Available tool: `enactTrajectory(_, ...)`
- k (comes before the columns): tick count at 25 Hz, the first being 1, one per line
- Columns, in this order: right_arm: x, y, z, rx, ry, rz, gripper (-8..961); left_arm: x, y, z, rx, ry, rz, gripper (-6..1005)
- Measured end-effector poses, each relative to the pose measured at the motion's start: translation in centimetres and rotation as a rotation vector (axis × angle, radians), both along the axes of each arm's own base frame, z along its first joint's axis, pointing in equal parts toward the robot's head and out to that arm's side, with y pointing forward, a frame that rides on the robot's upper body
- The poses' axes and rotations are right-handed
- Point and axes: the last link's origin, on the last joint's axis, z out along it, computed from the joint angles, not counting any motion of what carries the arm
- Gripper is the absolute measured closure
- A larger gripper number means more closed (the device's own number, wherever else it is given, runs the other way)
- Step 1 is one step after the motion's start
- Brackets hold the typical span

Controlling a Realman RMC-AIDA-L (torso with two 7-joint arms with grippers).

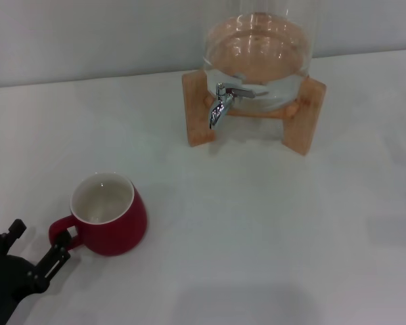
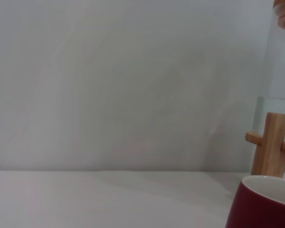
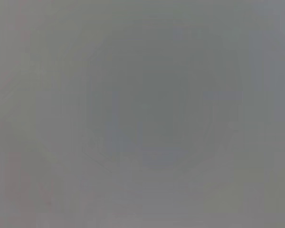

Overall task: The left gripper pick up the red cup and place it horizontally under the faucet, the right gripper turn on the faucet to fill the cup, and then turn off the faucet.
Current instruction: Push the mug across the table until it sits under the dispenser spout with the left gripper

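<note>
The red cup (image 1: 115, 220) stands upright on the white table at the front left, white inside showing and its loop handle pointing toward my left gripper (image 1: 37, 242). That gripper is open at the bottom left corner, one fingertip (image 1: 59, 252) right at the handle, the other finger out to the left. Nothing is held between them. The left wrist view catches the red cup (image 2: 263, 204) at its lower corner. The chrome faucet (image 1: 222, 103) sticks out from the glass jar at the back centre, spout down. The right gripper is out of view.
The glass water jar (image 1: 257, 51) rests in a wooden stand (image 1: 197, 108) at the back of the table; one leg of the wooden stand (image 2: 270, 145) shows in the left wrist view. A grey wall runs behind. The right wrist view shows only plain grey.
</note>
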Motion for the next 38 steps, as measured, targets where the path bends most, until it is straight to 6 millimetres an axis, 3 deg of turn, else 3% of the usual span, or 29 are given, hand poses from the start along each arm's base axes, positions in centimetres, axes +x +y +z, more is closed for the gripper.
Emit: enactTrajectory(38,0.01,0.02,0.13,0.005,-0.002,0.000,78,-0.08,0.47,0.03,-0.002,-0.009,0.017,140)
